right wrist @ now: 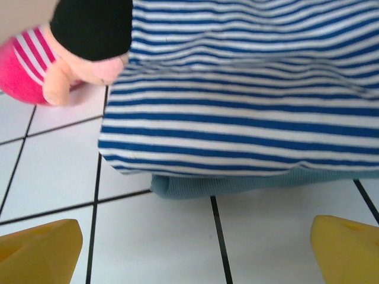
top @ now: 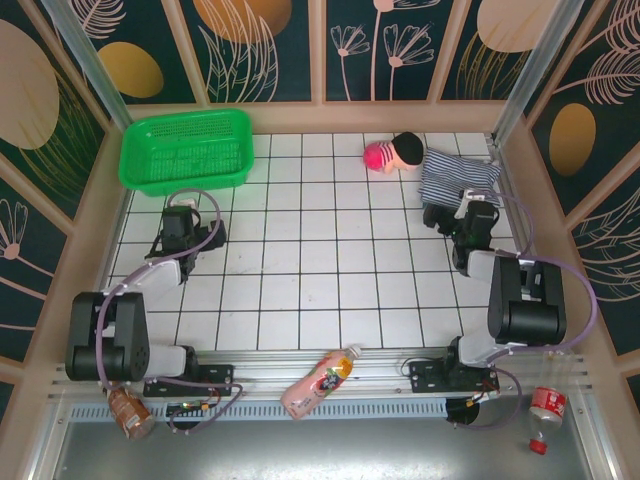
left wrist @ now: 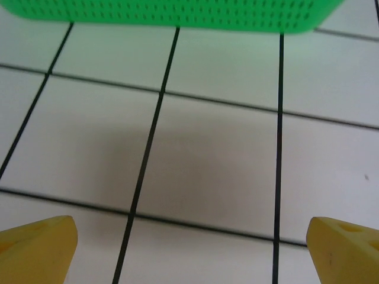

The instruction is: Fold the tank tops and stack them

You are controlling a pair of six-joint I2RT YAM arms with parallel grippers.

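White tiled table (top: 300, 300) with black grid lines, closed in by dark walls with a leaf pattern, carries everything. The navy-and-white striped cloth tank top (right wrist: 237, 106) lies folded at the far right corner, on top of the dusty blue-grey cloth tank top (right wrist: 237, 184), of which you see a narrow band under the striped hem. To me the stack looks finished.

Your right gripper (right wrist: 192, 245) stands just before this near hem, jaws wide apart and grasping nothing. Any push forward from here could slide the striped layer off the lower one, or wrinkle both folds.

The small pink-and-black soft toy (right wrist: 71, 53) sits at the left side of the striped top (I cannot tell if it touches the cloth). If the stack shifts to the left, the toy may roll or catch the edge.

Your left gripper (left wrist: 189, 248) is also wide apart and empty, low over bare tiles near the green plastic basket (left wrist: 166, 15) at the far left corner. A careless lift forward could knock the basket.
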